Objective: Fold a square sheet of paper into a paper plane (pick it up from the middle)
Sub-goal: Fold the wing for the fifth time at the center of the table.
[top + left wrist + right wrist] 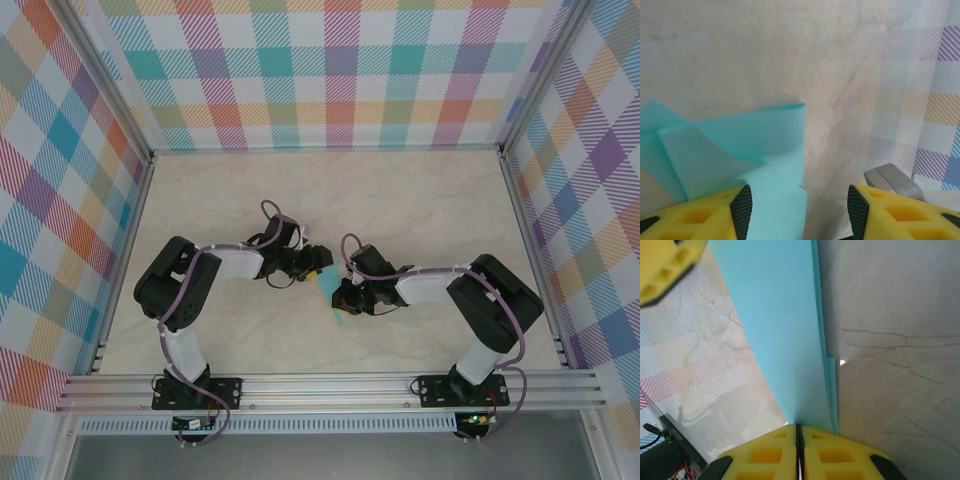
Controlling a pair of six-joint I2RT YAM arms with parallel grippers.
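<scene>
Marbled table (420,200): right gripper (798,429) pinches the folded paper (780,330), jaws nearly closed; left gripper (800,207) spread wide, paper beside one finger.

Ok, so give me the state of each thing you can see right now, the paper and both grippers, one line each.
sheet of paper: folded into layers and creased, one end pinched by the right gripper.
left gripper: open, fingers apart, the paper by one finger but not clamped.
right gripper: shut on the sheet of paper.
</scene>
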